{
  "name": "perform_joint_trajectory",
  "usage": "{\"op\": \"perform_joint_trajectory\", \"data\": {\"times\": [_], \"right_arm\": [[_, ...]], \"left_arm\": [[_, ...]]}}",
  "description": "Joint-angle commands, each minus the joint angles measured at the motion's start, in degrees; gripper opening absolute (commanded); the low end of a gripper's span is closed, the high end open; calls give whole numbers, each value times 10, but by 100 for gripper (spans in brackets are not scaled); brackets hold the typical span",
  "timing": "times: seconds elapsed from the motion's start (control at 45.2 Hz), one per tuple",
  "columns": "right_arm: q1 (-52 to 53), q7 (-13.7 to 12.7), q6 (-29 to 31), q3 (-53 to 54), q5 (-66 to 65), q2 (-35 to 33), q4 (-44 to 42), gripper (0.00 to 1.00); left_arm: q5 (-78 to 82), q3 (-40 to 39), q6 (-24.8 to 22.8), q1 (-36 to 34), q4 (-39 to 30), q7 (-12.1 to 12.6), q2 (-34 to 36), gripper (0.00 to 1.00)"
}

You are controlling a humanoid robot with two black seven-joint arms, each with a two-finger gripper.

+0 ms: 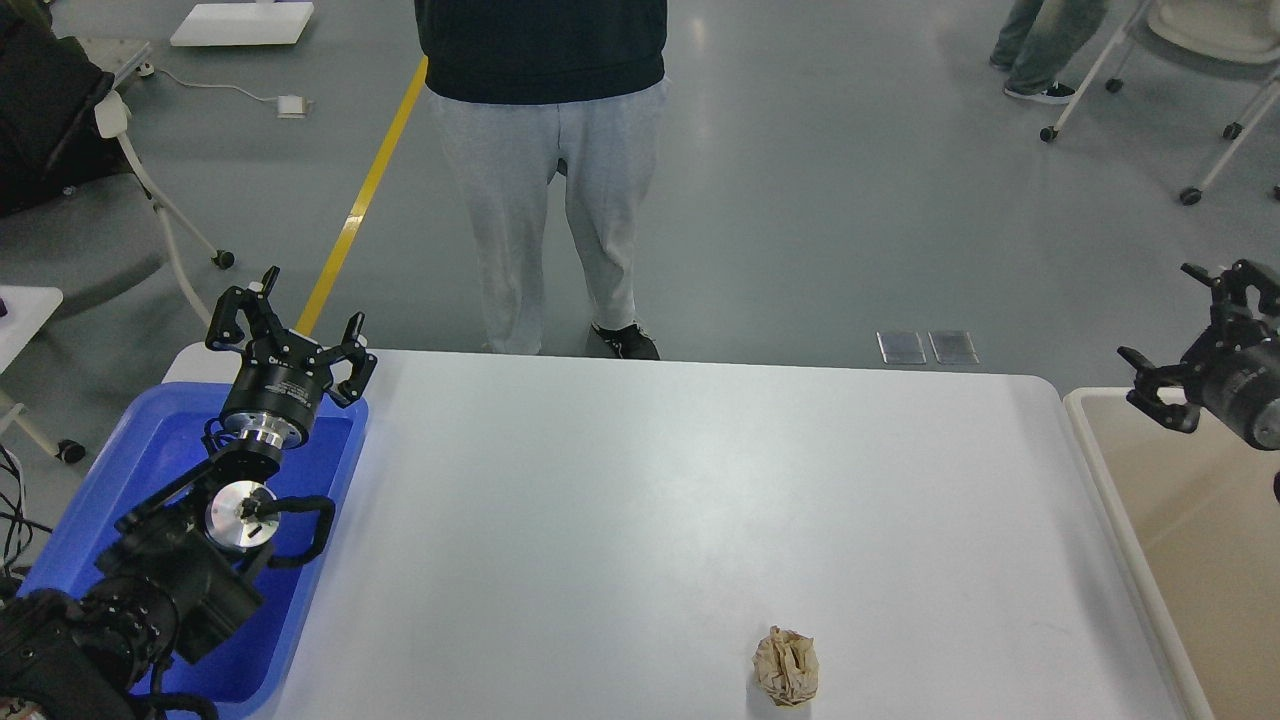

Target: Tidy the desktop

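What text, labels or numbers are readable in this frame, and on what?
None readable.
Left gripper: small white print on its black wrist housing, too small and blurred to read.
Right gripper: no marking visible.
Desktop, blue tray, beige bin, crumpled brown paper: all plain, no text.
Yellow floor line: a stripe only, no lettering.
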Motion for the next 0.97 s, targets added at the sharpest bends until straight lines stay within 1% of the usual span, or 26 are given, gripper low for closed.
{"op": "perform_joint_trajectory", "data": {"times": [0.0,0.066,0.111,0.243,0.288,0.398,0.642,0.951], "right_arm": [[-69,52,-3,156,-58,93,60,100],[-78,58,-3,184,-94,131,59,100],[-80,70,-6,207,-125,165,58,100],[-83,127,-32,237,-181,208,50,100],[-83,139,-39,236,-191,213,48,100],[-83,142,-54,231,-196,214,44,100],[-76,142,-49,205,-195,214,33,100],[-75,145,-50,205,-195,215,36,100]], "left_arm": [[0,0,0,-1,0,0,0,100],[0,0,0,-1,0,0,0,100],[0,0,0,0,1,0,0,100],[0,0,0,0,0,0,0,100],[0,0,0,0,0,0,0,100],[0,0,0,0,0,0,0,100],[0,0,0,0,0,0,0,100],[0,0,0,0,0,0,0,100]]}}
